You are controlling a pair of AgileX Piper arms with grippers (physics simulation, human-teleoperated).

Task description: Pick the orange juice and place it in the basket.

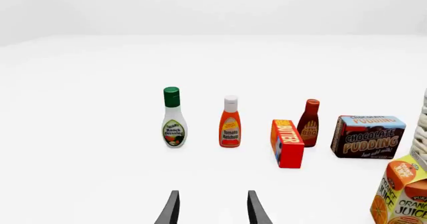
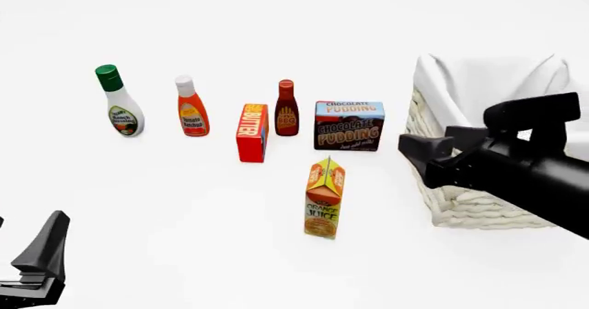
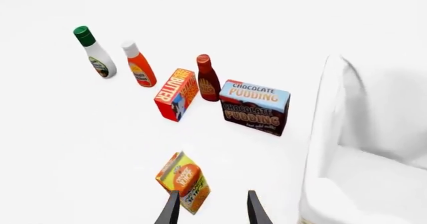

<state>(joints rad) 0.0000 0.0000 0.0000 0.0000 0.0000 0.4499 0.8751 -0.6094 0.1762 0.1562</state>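
Observation:
The orange juice (image 2: 324,198) is an orange and yellow gable-top carton standing upright on the white table, in front of the other groceries. It also shows in the left wrist view (image 1: 403,194) and the right wrist view (image 3: 183,180). The basket (image 2: 460,198), cream wicker with a white cloth lining, stands to the carton's right. My right gripper (image 2: 416,149) hangs open above the basket's near left corner, up and to the right of the carton, holding nothing (image 3: 212,209). My left gripper (image 2: 44,243) sits low at the near left, open and empty (image 1: 212,209).
Behind the carton a row of groceries stands: a ranch dressing bottle (image 2: 118,102), a ketchup bottle (image 2: 192,107), a red butter box (image 2: 251,132), a BBQ sauce bottle (image 2: 286,109) and a chocolate pudding box (image 2: 349,125). The pudding box is close to the basket's left wall.

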